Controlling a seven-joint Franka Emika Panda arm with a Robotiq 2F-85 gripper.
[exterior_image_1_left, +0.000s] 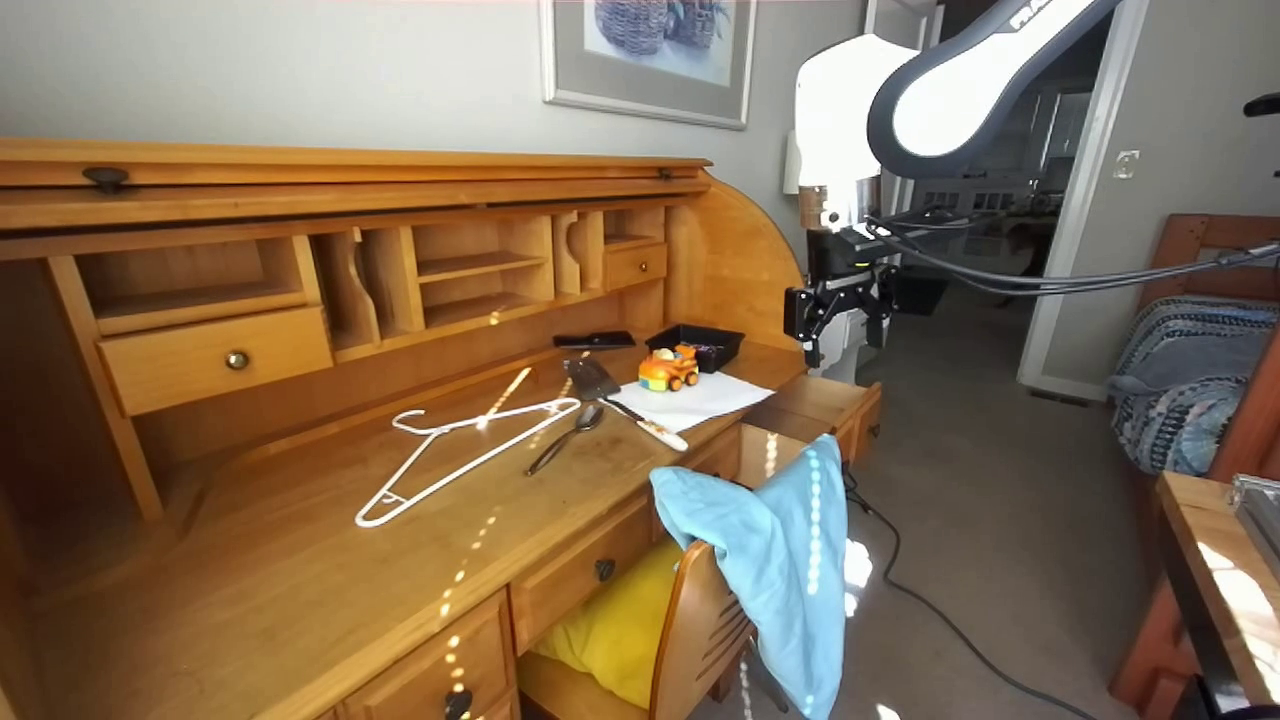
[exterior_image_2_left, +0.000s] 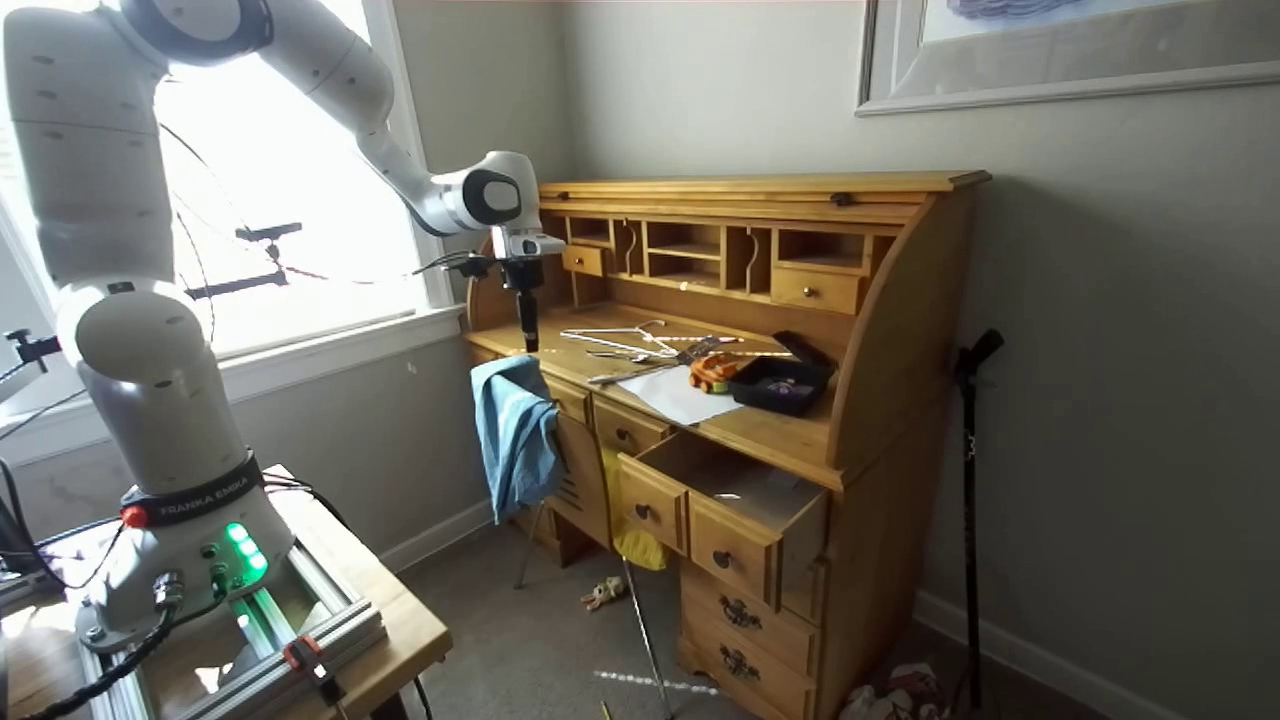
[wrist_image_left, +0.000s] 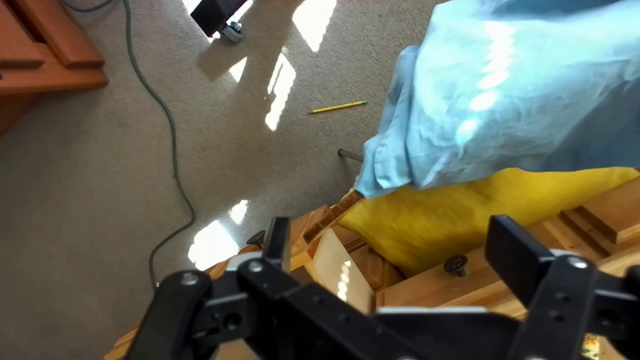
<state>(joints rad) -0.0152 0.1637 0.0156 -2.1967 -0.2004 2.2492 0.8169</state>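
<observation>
Poised in the air near the front of the desk (exterior_image_1_left: 300, 610), with the gripper (wrist_image_left: 397, 247) spread wide and a bare gap between its black fingers (exterior_image_2_left: 528, 325) — lined up in an exterior view, so merged there into a single dark bar. Out of contact with the blue cloth (exterior_image_1_left: 785, 540) in the wrist view, though at a depth hard to judge from outside. As for that cloth: draped over the chair back (exterior_image_1_left: 690, 640), hiding much of it, reaching the lower edge in an exterior view and cut off at upper right in the wrist view. With a yellow cushion (wrist_image_left: 445, 220) below, only partly in sight. Beside the chair back, with a pulled-out drawer (exterior_image_2_left: 745, 530) half blocked by the gripper in the wrist view. Well apart on the desk, with a white hanger (exterior_image_1_left: 470, 464), a spoon (exterior_image_1_left: 562, 440), a spatula (exterior_image_1_left: 595, 382) and a toy truck (exterior_image_1_left: 668, 370). Next to the truck, with a black tray (exterior_image_2_left: 775, 398) of small purplish things, too tiny to name. Down on the floor (wrist_image_left: 225, 150), with a yellow pencil (wrist_image_left: 338, 107) plain to see and a small toy (exterior_image_2_left: 603, 593) too blurred to identify — likewise with a patterned sliver (wrist_image_left: 591, 346) behind the gripper, too little showing to name
</observation>
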